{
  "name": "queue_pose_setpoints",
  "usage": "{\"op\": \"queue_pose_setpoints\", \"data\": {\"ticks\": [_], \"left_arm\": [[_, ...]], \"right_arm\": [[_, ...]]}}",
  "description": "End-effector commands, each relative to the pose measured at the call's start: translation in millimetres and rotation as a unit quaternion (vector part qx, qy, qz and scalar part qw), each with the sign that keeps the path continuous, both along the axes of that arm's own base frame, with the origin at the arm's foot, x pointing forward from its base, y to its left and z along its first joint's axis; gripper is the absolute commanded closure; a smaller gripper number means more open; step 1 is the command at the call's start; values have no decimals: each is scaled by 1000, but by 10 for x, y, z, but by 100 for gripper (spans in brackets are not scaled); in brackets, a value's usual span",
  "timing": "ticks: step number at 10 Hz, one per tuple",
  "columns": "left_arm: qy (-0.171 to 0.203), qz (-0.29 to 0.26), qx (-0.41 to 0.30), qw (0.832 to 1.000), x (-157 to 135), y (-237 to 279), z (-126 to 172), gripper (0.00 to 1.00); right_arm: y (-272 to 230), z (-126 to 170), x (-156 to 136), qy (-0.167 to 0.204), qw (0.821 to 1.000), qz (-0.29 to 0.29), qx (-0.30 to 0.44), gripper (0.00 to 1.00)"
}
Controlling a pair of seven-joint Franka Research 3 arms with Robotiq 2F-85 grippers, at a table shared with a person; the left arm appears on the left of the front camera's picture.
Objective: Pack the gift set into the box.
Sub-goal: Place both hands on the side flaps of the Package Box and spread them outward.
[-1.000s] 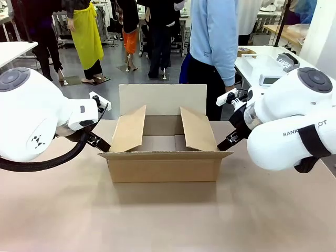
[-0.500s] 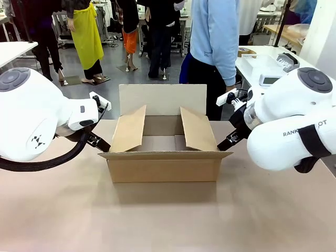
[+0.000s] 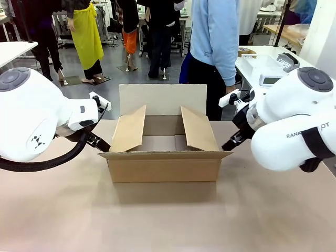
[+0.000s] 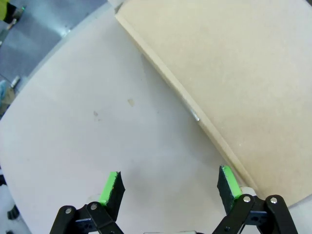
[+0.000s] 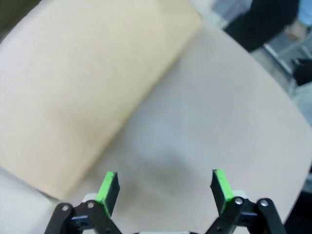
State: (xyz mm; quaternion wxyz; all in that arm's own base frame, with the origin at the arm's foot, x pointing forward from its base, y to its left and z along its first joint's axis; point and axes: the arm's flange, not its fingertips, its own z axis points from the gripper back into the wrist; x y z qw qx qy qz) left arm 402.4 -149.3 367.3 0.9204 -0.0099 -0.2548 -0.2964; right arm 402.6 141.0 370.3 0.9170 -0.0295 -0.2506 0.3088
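Right gripper (image 5: 163, 187): two fingers rising from bottom edge, spread wide apart; nothing between the pads
Pads (image 5: 106, 187): green
Box (image 5: 83, 92): plain brown cardboard, upper left, edge running diagonally
Table (image 5: 195, 126): pale surface beside box, curved outline at right
Top right corner: dark and light-blue clothing (image 5: 265, 22), blurred

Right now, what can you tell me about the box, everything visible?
The box is a low rectangular carton of plain brown, apparently corrugated cardboard, sitting upright on the table between the two arms. All four top flaps are open: the far one stands up, the two side ones slant up, and the near one sticks out toward the camera. Part of the interior shows, including a floor seam. Whether the left jaws touch it is unclear.
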Motion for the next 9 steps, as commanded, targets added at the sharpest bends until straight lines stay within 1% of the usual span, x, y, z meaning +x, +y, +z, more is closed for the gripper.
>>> {"op": "queue_pose_setpoints", "data": {"ticks": [1, 2, 3, 4, 5, 6, 7, 8, 9], "left_arm": [[39, -3, 40, 998, -135, 356, 73, 0], [28, -14, 7, 999, -287, 734, 259, 0], [-41, 8, -119, 992, -589, 1266, 577, 0], [-57, 75, -185, 978, -852, 1679, 778, 0], [-22, 118, -234, 965, -1060, 2010, 870, 0], [10, 178, -286, 941, -1155, 2308, 916, 0], [39, 175, -381, 907, -1223, 2704, 929, 0], [49, 164, -478, 861, -1309, 3053, 925, 0], [43, 142, -555, 818, -1407, 3382, 841, 0]], "right_arm": [[-133, 92, -74, 87, 996, 7, -16, 0], [-497, 242, -111, 97, 991, 23, 91, 0], [-1037, 505, -212, 88, 980, -19, 179, 0], [-1496, 776, -369, 81, 965, -41, 246, 0], [-1900, 1024, -533, 78, 944, -75, 312, 0], [-2233, 1247, -696, 87, 912, -108, 386, 0], [-2596, 1390, -850, 104, 862, -112, 484, 0], [-2888, 1408, -973, 105, 827, -129, 538, 0], [-3212, 1348, -1095, 90, 779, -142, 604, 0]]}}
